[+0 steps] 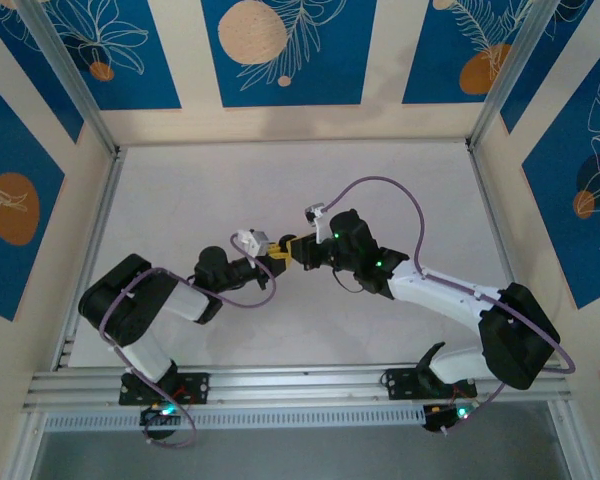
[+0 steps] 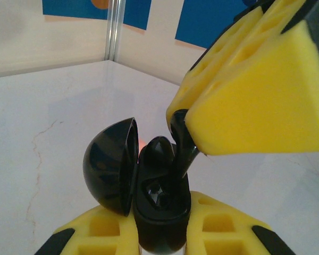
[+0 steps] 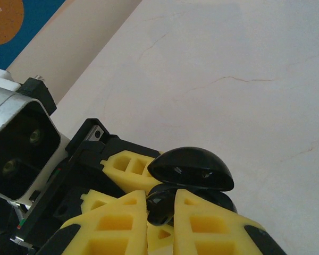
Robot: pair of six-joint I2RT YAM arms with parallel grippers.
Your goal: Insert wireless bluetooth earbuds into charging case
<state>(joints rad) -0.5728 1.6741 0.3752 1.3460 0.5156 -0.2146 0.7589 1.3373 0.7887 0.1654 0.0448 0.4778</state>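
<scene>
A black earbud (image 2: pixel 182 146) is being fed into an open black charging case (image 2: pixel 159 210) above the middle of the white table (image 1: pixel 280 190), where the two grippers are being held tip to tip. The case is being clamped around its lower body by the left gripper (image 1: pixel 272 256), with a yellow finger (image 2: pixel 95 231) on either side and the hinged lid (image 2: pixel 110 164) standing open to one side. The earbud is being pinched at its upper end between the clenched pads of the right gripper (image 1: pixel 297 250). Its lower end is being dipped into the mouth of the case at a slant. Which well is being met cannot be told, as the interior is being hidden by dark plastic and shadow. The insertion is being judged as under way but not seated. For a clean seat, the bud is best being straightened along the well's axis and eased down slowly while the case is being kept steady. The pinch is best being released only once the bud is being felt to sit. The open lid is being treated as the main hazard, since a sideways nudge could close it or twist the case.
</scene>
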